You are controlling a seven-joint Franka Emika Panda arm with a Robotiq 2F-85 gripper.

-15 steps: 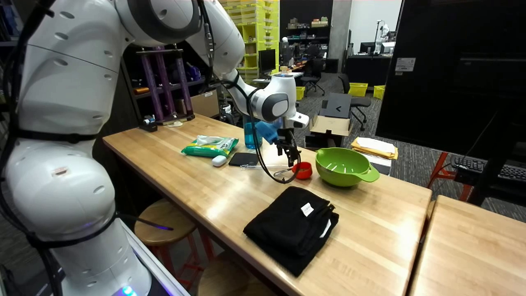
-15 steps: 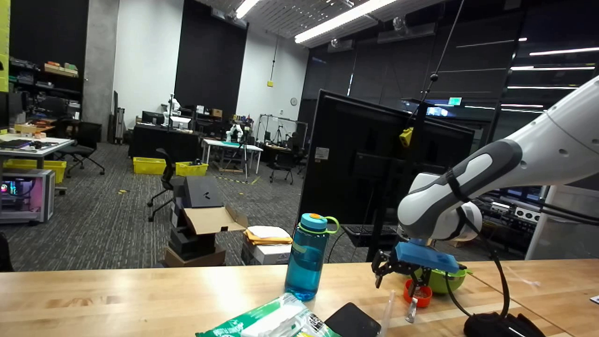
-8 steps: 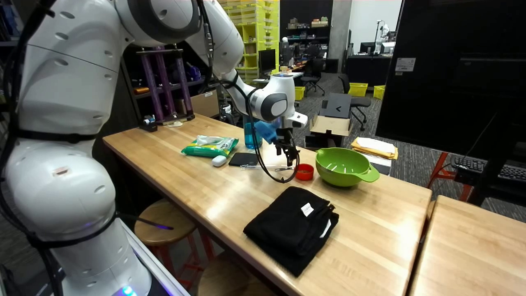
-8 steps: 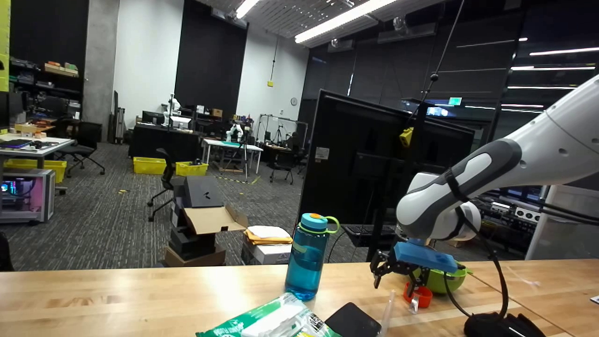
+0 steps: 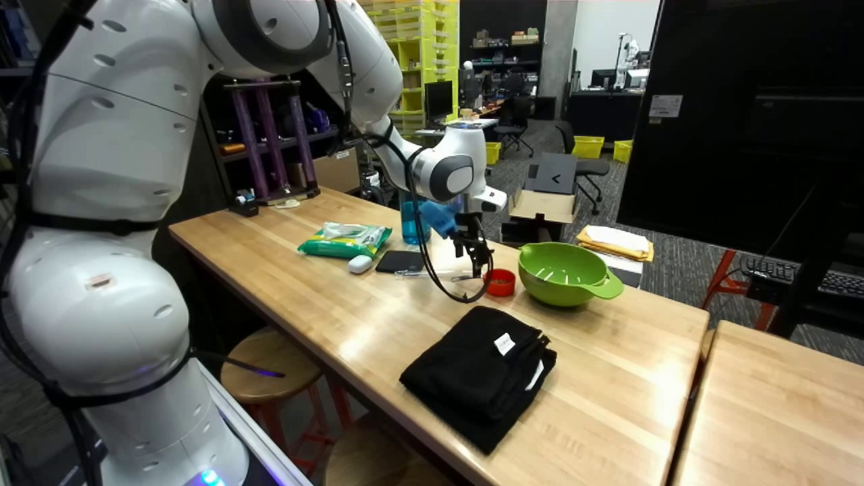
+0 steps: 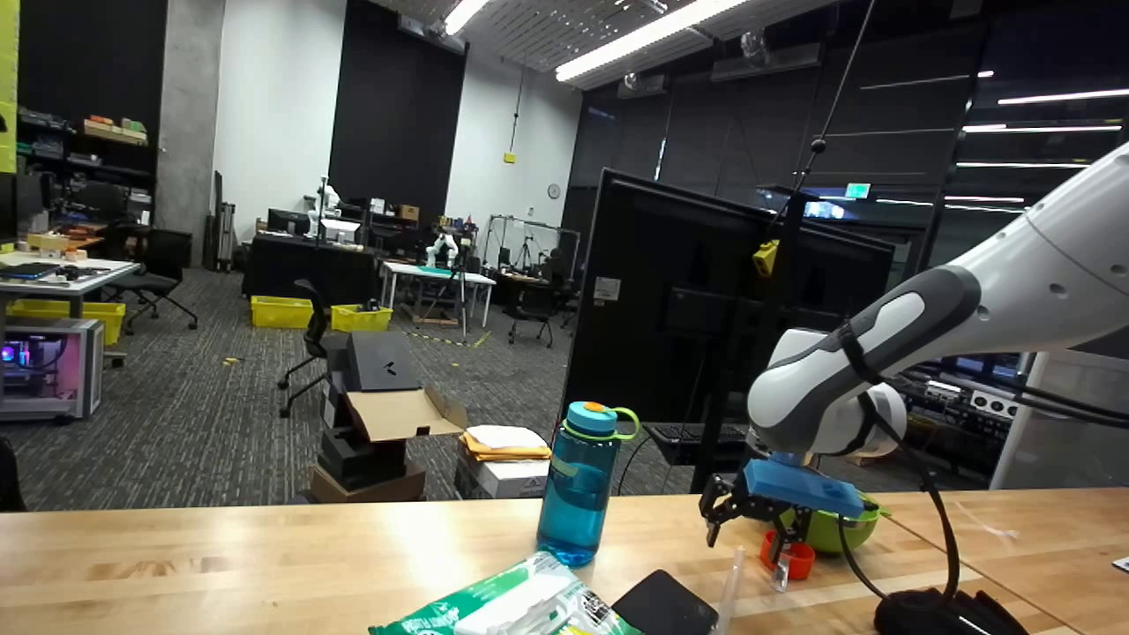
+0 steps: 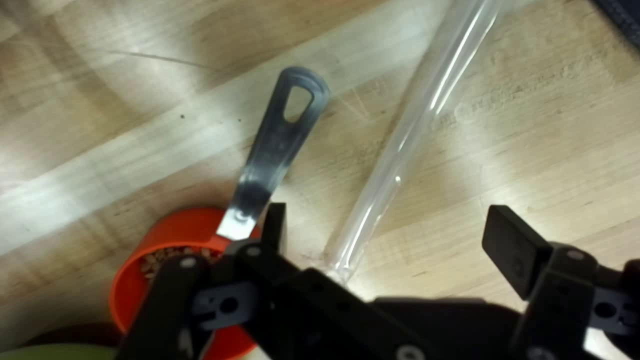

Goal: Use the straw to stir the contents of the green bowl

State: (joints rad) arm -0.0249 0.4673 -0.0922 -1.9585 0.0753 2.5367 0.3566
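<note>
Gripper (image 7: 391,235) empty, jaws apart — in wrist view, either side of the straw (image 7: 410,140), presumably to grasp it for stirring.

A black claw (image 7: 390,237) extends from the bottom edge above a wooden bench (image 7: 150,110), its two fingers (image 7: 517,255) spread wide apart. Seen through the gap between them, a clear straw (image 7: 410,135) slants along the bench to the top edge, right of center. At lower left, partly hidden by the claw, a red measuring cup (image 7: 175,230) holds tan grains (image 7: 156,260); its metal handle (image 7: 267,157), with a hole near the tip, points up and right. A green bowl (image 7: 60,352) shows its curved edge at bottom left; a dark object (image 7: 622,17) is cropped at top right.
</note>
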